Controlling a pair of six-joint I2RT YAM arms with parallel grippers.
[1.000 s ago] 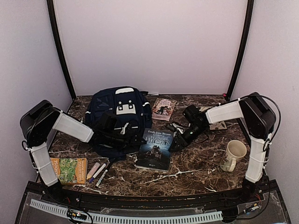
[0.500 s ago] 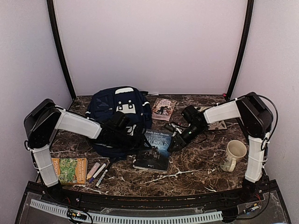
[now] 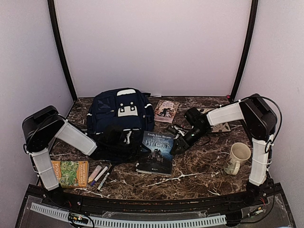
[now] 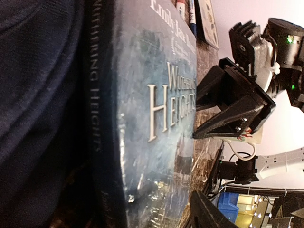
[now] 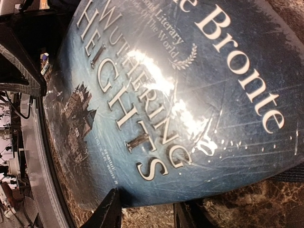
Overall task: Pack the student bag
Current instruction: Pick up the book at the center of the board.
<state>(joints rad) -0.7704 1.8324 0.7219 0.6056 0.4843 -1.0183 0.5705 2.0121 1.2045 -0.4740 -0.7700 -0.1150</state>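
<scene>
**Navy bag, blue paperback, two arms reaching in low**

Black fingers of the right gripper [image 3: 176, 145] sit at the right edge of the book [image 3: 156, 153] with a gap between them; whether they pinch it cannot be told. Its white forearm runs back rightward to a raised elbow above the right edge of the desk [image 3: 199, 176]. The left gripper [image 3: 124, 137] lies low against the near face of the student bag [image 3: 118, 110], its opening hidden. That forearm slants up to an elbow over the left edge. The bag sits towards the back left, the book's spine just beside it. The cover reads "Wuthering Heights" and "Bronte"; the spine repeats the title.
</scene>
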